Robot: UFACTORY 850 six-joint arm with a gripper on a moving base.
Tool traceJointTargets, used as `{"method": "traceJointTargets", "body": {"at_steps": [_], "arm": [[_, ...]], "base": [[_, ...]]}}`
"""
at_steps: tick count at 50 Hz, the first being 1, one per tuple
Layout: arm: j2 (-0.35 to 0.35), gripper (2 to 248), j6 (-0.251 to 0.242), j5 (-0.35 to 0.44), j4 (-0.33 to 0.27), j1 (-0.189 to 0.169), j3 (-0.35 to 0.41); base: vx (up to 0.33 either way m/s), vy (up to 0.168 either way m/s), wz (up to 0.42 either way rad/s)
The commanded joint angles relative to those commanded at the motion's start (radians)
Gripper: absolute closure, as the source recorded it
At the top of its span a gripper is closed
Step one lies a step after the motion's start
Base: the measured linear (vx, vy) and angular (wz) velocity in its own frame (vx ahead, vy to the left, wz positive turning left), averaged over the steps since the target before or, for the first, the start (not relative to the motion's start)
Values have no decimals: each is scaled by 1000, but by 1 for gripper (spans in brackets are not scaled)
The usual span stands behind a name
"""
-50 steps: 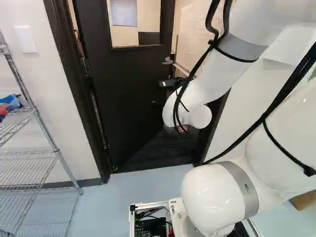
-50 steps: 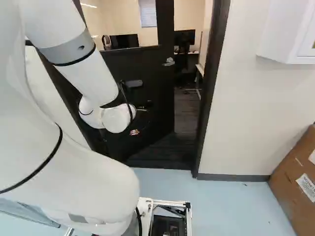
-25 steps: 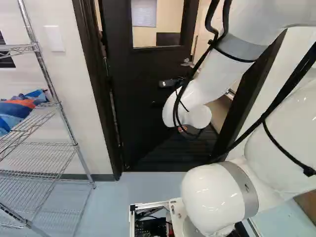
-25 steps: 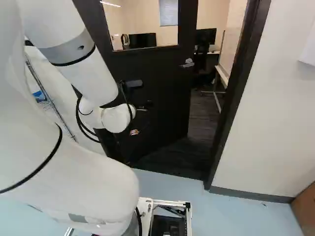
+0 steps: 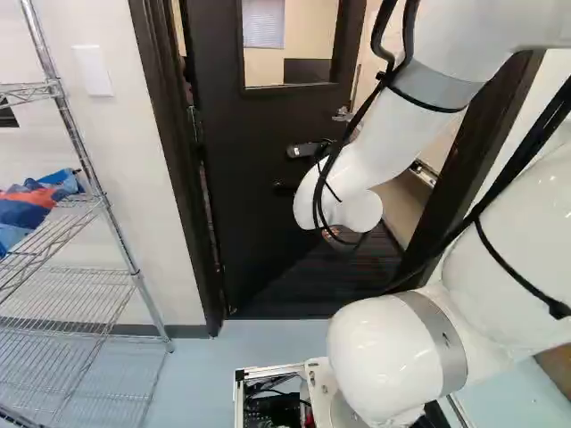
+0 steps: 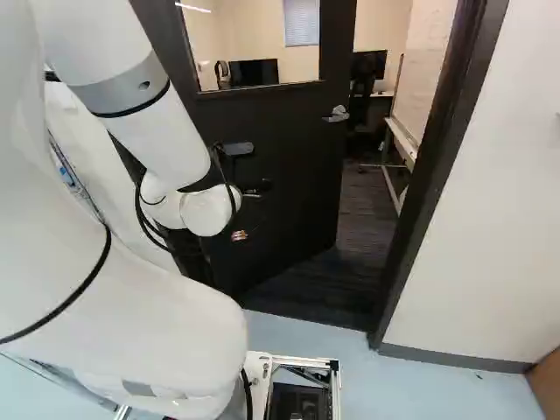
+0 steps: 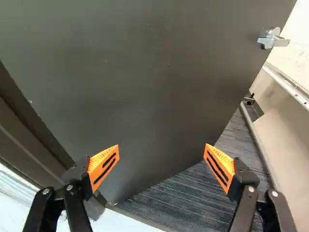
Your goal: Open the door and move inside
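The dark door (image 6: pixel 289 149) stands ajar, swung away from me into the room beyond. Its silver handle (image 6: pixel 336 114) is near the free edge. My gripper (image 6: pixel 240 235) is low before the door panel in the right base view, its fingers mostly hidden by the wrist. In the wrist view the gripper (image 7: pixel 161 146) is open, its orange-padded fingers wide apart with nothing gripped. The panel (image 7: pixel 145 87) fills the view ahead; whether a fingertip touches it I cannot tell. The handle (image 7: pixel 273 38) is well ahead and off to one side.
Right of the door, the gap shows dark carpet (image 6: pixel 372 206) and a whiteboard stand (image 6: pixel 402 140). The dark door frame (image 6: pixel 429 166) bounds it. Left of the doorway is a wire shelf rack (image 5: pixel 116 227) with blue and orange cloth (image 5: pixel 36 201).
The base has turned left, so the scene has shifted right in both base views. The gap beside the door shows wider. The arm keeps its pose against its lowest joint.
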Motion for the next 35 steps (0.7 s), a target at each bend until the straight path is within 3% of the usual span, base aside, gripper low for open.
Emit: {"method": "traceJointTargets", "body": {"at_steps": [35], "arm": [[0, 3, 0, 0, 0, 0, 0]], "base": [[98, 36, -5]]}}
